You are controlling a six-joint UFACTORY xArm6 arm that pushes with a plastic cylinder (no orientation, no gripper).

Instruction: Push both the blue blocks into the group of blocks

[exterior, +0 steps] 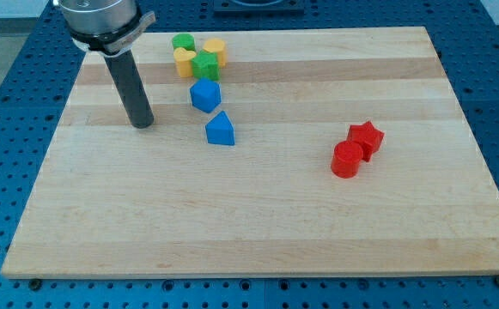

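Note:
My tip [142, 124] rests on the board at the view's upper left, well left of both blue blocks. A blue cube-like block [204, 95] lies just below a cluster at the view's top. Below it, a small gap away, sits a blue triangular block [221, 130]. The cluster holds a green cylinder [183, 42], a yellow heart-shaped block [184, 60], a green star-like block [205, 64] and a yellow block [215, 50]. The blue cube nearly touches the green star-like block.
A red cylinder [347, 160] and a red star-shaped block [366, 138] sit together at the view's right. The wooden board [258, 232] lies on a blue perforated table. The arm's body [103, 21] hangs over the board's top left corner.

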